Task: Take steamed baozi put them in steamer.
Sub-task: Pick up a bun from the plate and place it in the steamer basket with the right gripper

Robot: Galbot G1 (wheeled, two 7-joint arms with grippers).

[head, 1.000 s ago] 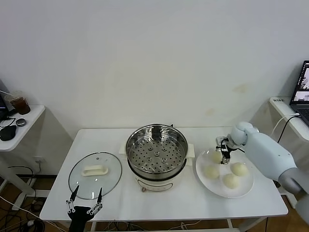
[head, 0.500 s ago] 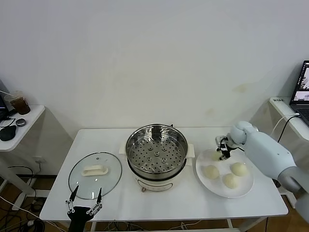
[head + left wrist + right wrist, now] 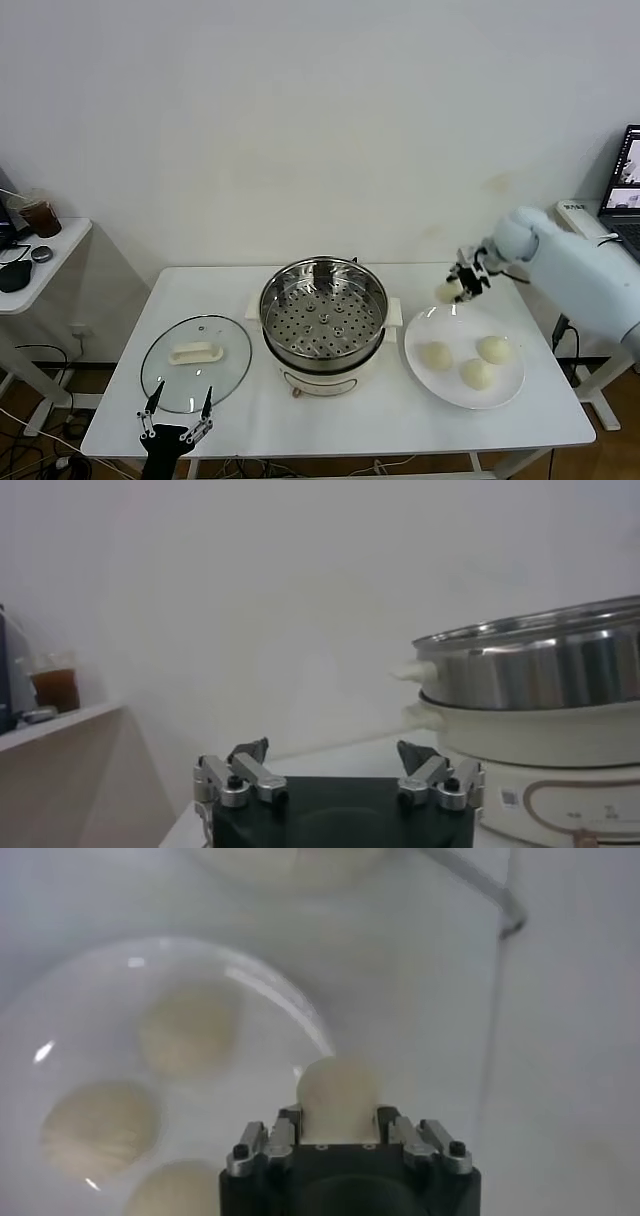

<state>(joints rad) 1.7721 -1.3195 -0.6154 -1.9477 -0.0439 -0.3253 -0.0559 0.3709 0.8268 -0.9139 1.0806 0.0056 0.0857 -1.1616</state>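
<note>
Right gripper (image 3: 462, 284) is pinching one baozi (image 3: 447, 291) above the plate (image 3: 508, 385) rim, right of centre | steamer (image 3: 324, 311) is lying to its left, so you are carrying leftward | left gripper (image 3: 177, 408) is idling spread, lower left | count: four baozi, three on plate; one steamer.

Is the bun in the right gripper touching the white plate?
Apart. The head view shows the bun shut in the right gripper, lifted clear above the plate rim.
</note>
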